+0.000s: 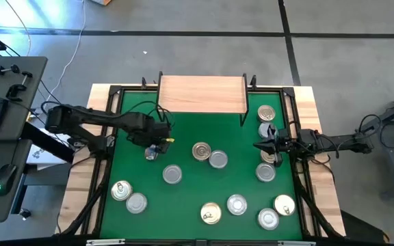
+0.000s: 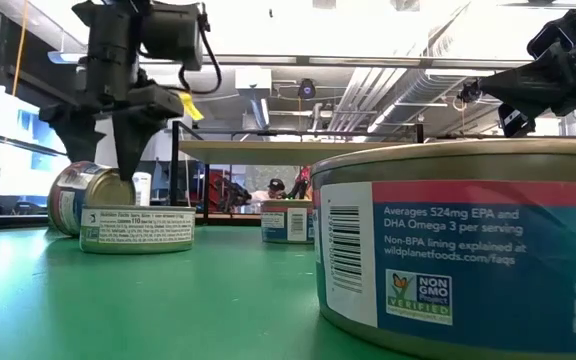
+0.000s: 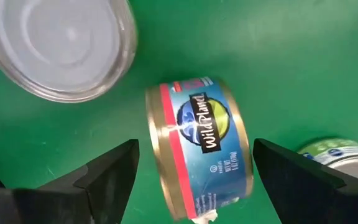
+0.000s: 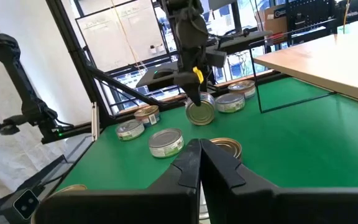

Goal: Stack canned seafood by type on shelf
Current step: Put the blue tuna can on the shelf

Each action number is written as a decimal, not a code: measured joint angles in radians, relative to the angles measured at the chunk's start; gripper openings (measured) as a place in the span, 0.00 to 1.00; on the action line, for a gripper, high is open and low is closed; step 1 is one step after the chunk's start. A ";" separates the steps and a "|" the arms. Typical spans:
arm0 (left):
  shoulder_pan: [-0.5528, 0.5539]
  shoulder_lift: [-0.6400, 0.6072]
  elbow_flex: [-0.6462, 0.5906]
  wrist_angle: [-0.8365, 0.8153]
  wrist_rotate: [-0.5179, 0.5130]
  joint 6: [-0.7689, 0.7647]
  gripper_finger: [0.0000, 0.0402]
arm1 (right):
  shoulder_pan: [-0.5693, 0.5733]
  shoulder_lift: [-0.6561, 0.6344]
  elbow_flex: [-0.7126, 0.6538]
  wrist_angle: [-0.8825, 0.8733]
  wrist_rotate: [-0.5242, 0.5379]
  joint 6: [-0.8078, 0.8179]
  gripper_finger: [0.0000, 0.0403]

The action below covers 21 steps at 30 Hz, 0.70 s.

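The shelf [image 1: 202,93] stands at the middle of the table's [image 1: 183,205] far edge. The left gripper [image 1: 153,147] hangs over the table's left half, just before the shelf's left end, straddling a tin on its edge [image 3: 199,145] (its rim on the table, a fingertip [image 3: 107,177] apart from it on either side). To its right, near the table's middle, two tins [image 1: 208,155] lie touching, another [image 1: 172,175] just before them. Two more [image 1: 128,196] sit near the left edge. Four tins [image 1: 245,208] spread along the near edge toward the right corner. The right gripper [image 1: 261,145] hovers by the right edge, among a column of tins [image 1: 266,113] running back toward the shelf's right end.
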 joint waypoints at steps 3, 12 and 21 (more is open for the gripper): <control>0.000 0.027 0.000 0.000 0.009 0.024 0.77 | 0.000 0.000 0.000 0.000 0.000 0.000 0.00; -0.008 0.049 0.002 0.019 0.029 0.056 0.50 | 0.000 0.000 0.000 0.000 0.000 0.000 0.00; -0.160 0.049 0.144 -0.052 0.032 0.152 0.42 | 0.000 0.000 0.000 0.000 0.000 0.000 0.00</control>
